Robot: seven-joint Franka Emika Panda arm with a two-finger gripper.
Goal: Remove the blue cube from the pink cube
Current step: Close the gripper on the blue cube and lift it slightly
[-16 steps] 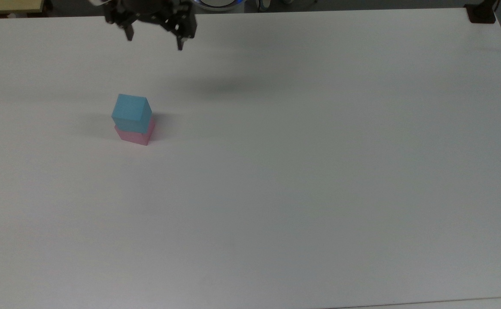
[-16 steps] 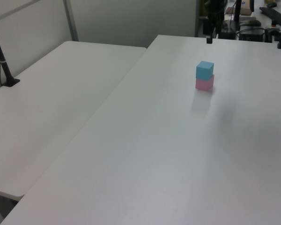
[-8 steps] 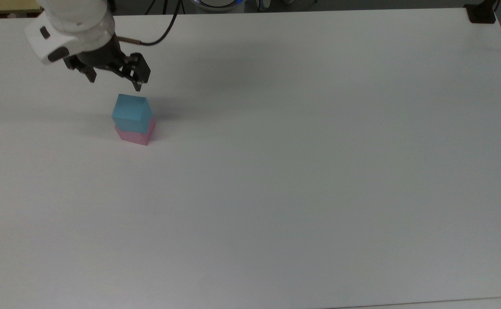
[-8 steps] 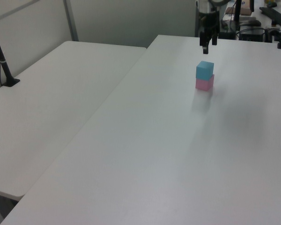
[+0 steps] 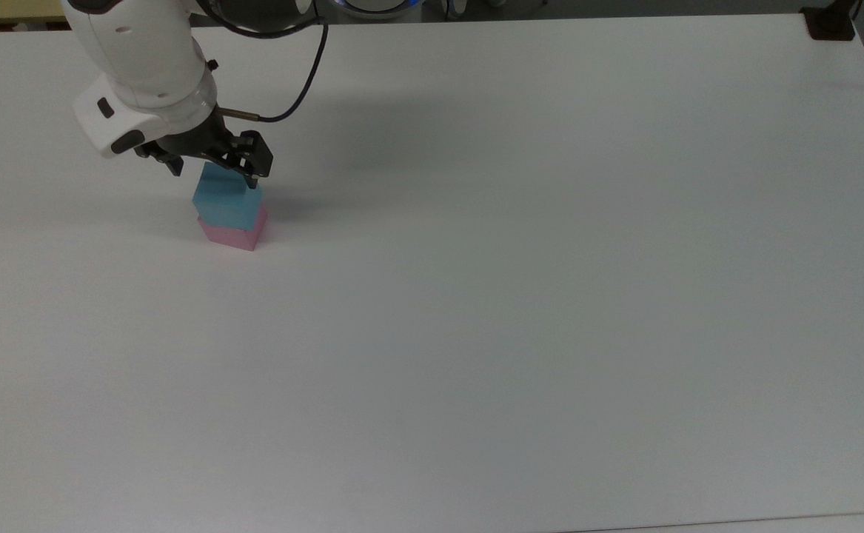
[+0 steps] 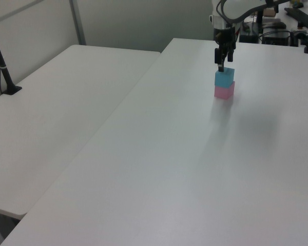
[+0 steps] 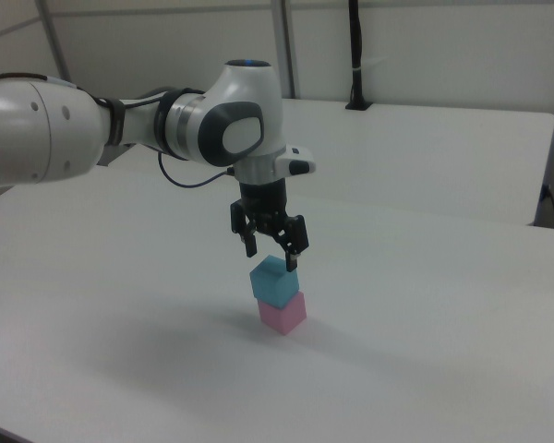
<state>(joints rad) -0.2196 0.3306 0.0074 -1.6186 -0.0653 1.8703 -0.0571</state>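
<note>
**Gripper finally lined up over the stack**

White table [image 5: 520, 296] all around, nothing else in play, so the stack is the landmark for everything.

Gripper [image 7: 270, 251] has come down slowly: earlier it was near the far edge of the table, then it was hanging just short of the stack, and now it sits right over the blue cube [image 7: 274, 281]. Its fingers are spread apart and holding nothing. In the right view the tips hang at about the level of the cube's top face, one to each side of it, and I can't tell whether they touch it. In the top view the black fingers overlap the cube's far edge.

Blue cube is sitting squarely on the pink cube [image 7: 284, 315], same spot as before, neither has budged.

My read: approach is basically done, grasp hasn't started. It probably needs a bit more descent so the fingers straddle the blue one's sides, then squeeze and lift straight up without dragging the pink one.
</note>
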